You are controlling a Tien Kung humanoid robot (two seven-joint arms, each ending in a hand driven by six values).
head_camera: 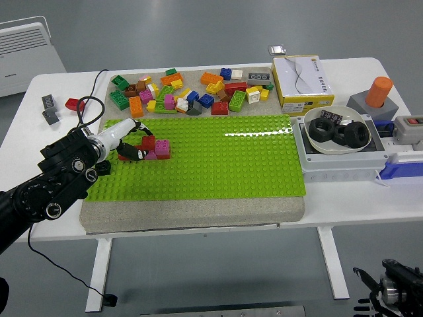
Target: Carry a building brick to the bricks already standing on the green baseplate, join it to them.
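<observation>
Red brick (148, 143) in L fingers (134, 152), on magenta bricks (160, 151).

Yellow-and-white box (303, 80): dark print on the white lid, near the right edge; too small to read.
Small items in the white bowl (334, 129): pale markings on one, illegible.
Grey switch box (408, 127): red button, no lettering legible.
Bricks, baseplate, heater: no readable text.

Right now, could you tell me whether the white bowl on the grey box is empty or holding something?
Holding something: the white bowl on the grey box contains several black ring-shaped parts.
</observation>
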